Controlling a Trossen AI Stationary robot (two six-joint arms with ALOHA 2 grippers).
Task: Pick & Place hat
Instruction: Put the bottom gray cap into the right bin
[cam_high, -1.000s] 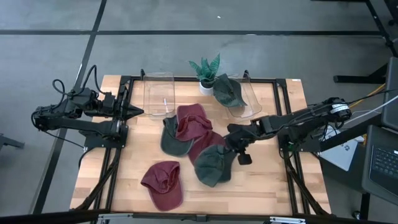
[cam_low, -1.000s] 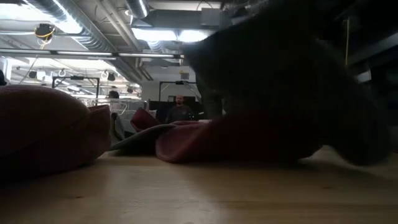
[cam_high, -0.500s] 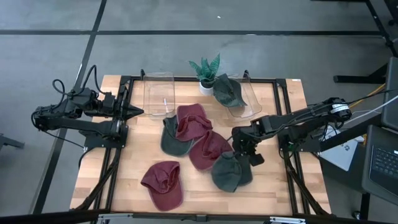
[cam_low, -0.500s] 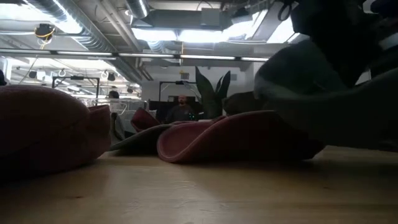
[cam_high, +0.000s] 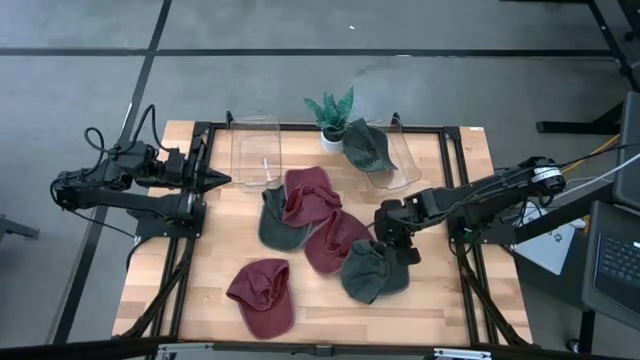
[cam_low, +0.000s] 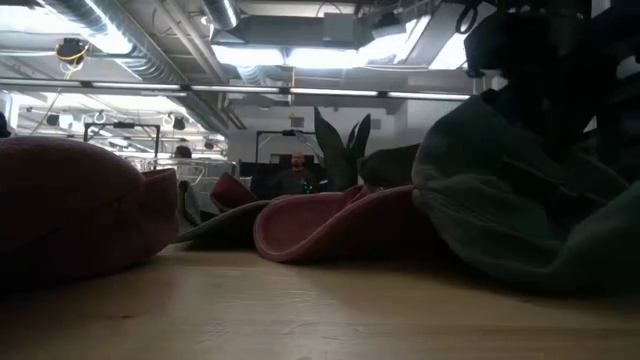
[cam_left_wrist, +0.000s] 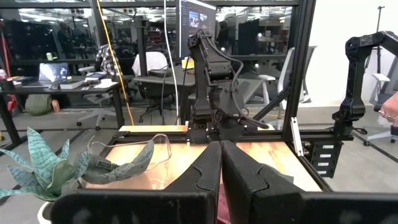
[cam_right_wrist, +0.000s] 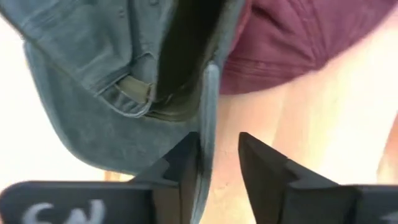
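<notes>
My right gripper (cam_high: 395, 243) is over the table's right middle, opening at a dark green cap (cam_high: 370, 273). That cap lies bunched against a maroon cap (cam_high: 335, 240). In the low view the green cap (cam_low: 520, 210) fills the right side. Another maroon cap (cam_high: 308, 195) lies on a second green cap (cam_high: 275, 225), and a third maroon cap (cam_high: 262, 297) rests near the front edge. One more green cap (cam_high: 368, 147) sits in the right clear bin (cam_high: 403, 165). My left gripper (cam_high: 222, 180) waits shut at the left side, touching nothing. My right gripper has the green cap's rim edge (cam_right_wrist: 209, 118) loose between its two parted fingers (cam_right_wrist: 186, 165), beside the inner sweatband (cam_right_wrist: 140, 93). It comes slanting down from the table's right side. The cap droops below the fingers, its lower part (cam_high: 362, 288) on the table.
An empty clear bin (cam_high: 257, 150) stands at the far left of middle, and a small potted plant (cam_high: 330, 115) stands between the two bins. Black frame rails (cam_high: 452, 170) run along the table's sides. Bare wood (cam_high: 420, 300) shows near the front right corner.
My right gripper has moved toward the table's right edge, then begun opening its fingers. The green cap came with it, sliding off the maroon cap and bunching up from spread to crumpled. In the low view it has shifted to the right and sunk lower.
</notes>
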